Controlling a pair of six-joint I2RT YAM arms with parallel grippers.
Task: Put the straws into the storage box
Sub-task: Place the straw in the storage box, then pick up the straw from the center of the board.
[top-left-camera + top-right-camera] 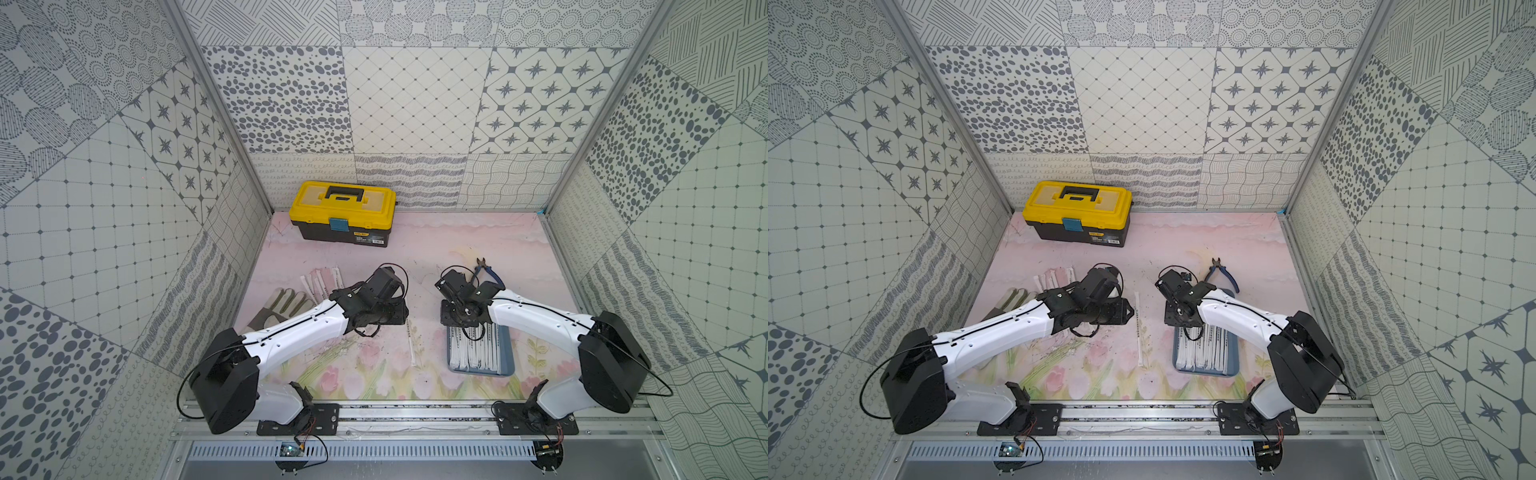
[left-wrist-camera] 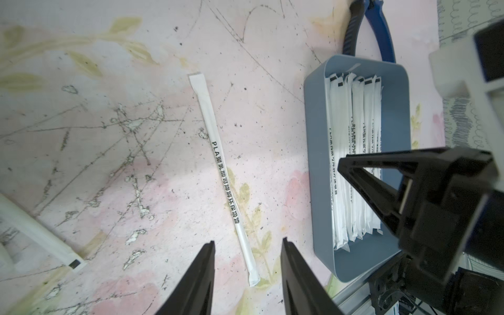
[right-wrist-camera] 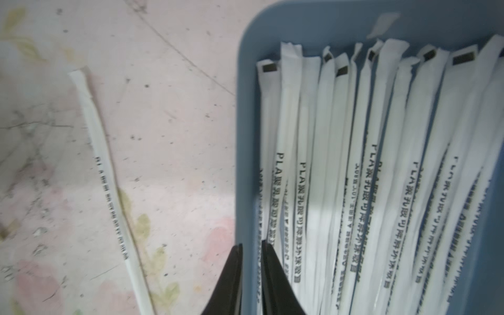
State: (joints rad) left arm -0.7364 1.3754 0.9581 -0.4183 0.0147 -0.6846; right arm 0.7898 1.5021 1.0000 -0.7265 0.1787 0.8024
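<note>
Lying at about 4 o'clock on the pink flowered surface (image 1: 457, 241), seen from a top view, the storage box (image 1: 505, 349) holds a packed row of straws (image 1: 473, 353) in white wrappers, running from 12 to 6 o'clock along its length. The right wrist view shows them overlapping, dark print up, with a bare blue strip of floor left at one end.

One loose straw (image 1: 412, 345) lies flat on the surface at 9 o'clock of the box, apart from it and roughly parallel to those inside. A small fan of straws (image 1: 320, 282) rests at about 10 o'clock, just beyond a grey work glove (image 1: 278, 307) at 9 o'clock.

The left end effector (image 2: 248, 241) is released: its two fingers stand well apart with nothing between them, and the near tip of the loose straw sits on the surface in the gap.

The right end effector (image 3: 251, 244) is over the box's 9 o'clock wall, its fingers nearly together with a slim gap. Whether they pinch anything I cannot tell.

A yellow-lidded toolbox (image 1: 345, 208) stands at 11 o'clock, and blue-handled pliers (image 1: 488, 272) lie at 2 o'clock.
</note>
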